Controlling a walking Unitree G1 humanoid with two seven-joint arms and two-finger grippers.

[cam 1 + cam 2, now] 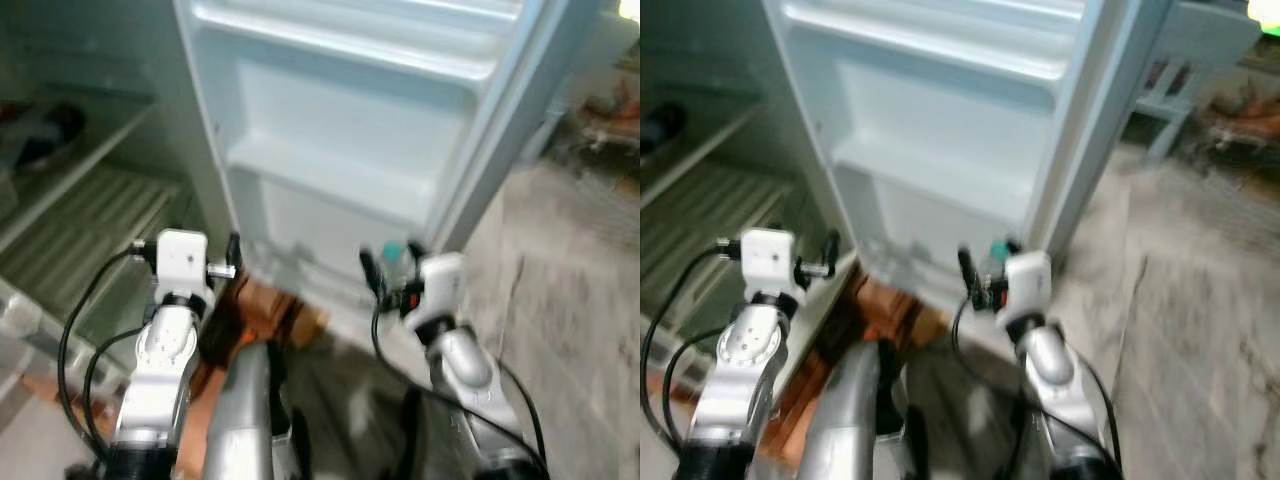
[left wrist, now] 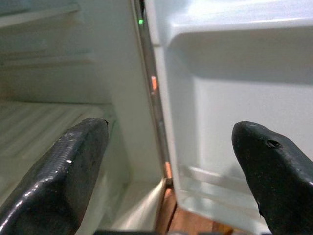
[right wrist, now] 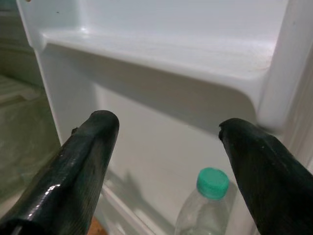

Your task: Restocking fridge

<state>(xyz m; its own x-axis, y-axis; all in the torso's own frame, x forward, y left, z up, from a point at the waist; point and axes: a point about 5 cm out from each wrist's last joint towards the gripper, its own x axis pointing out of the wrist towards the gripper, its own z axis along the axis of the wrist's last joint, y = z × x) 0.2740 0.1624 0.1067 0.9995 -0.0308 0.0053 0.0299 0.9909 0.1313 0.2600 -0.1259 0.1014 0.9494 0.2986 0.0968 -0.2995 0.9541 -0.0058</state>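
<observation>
With the clear green-capped bottle (image 3: 205,208) apparently already standing in the fridge door's (image 1: 340,130) bottom rack, my left gripper (image 2: 168,161) and right gripper (image 3: 166,161) hang open and empty, so I should fetch another item.

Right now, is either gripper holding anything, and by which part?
Nothing is held. The left gripper and right gripper are both open; the clear plastic bottle with a green cap stands untouched in the white fridge door.

Head views motion-blurred (wrist views sharper), soft dim light
</observation>
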